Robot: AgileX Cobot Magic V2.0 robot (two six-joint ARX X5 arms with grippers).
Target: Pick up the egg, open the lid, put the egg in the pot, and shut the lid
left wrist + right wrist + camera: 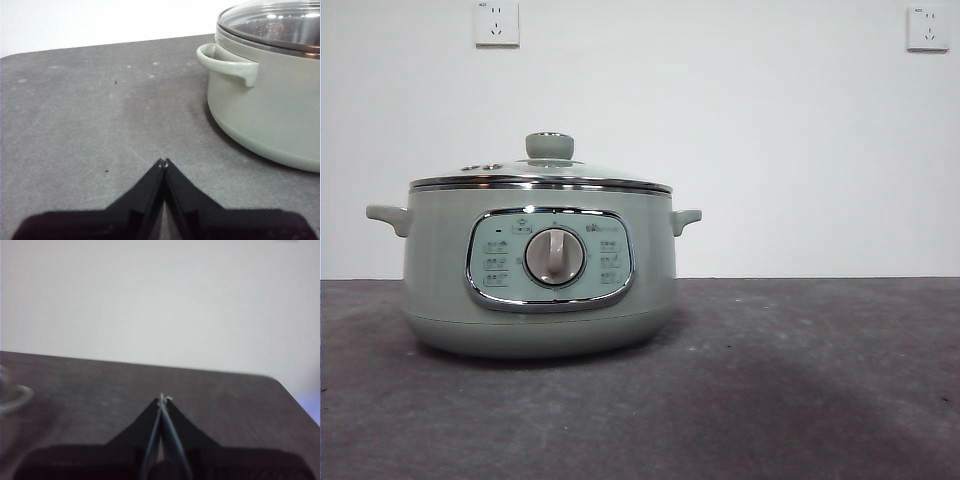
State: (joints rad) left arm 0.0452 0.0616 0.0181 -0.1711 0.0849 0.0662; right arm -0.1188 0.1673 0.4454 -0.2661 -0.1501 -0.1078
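The pale green pot [540, 270] stands left of centre on the dark table, its grey dial facing the front view. The glass lid [542, 175] with its green knob sits shut on the pot. The egg is not in view in any frame. My left gripper [164, 162] is shut with nothing in it, hovering over the table beside the pot [270, 100] and its side handle. The lid [272, 22] shows there too. My right gripper [162, 400] is shut and holds nothing, over bare table, with a pot handle [15, 399] blurred at the edge.
Dark grey table [800, 380] stretches to the right of the pot. A white wall with two sockets [497, 22] stands behind. The table's rounded far corner [280, 382] shows in the right wrist view.
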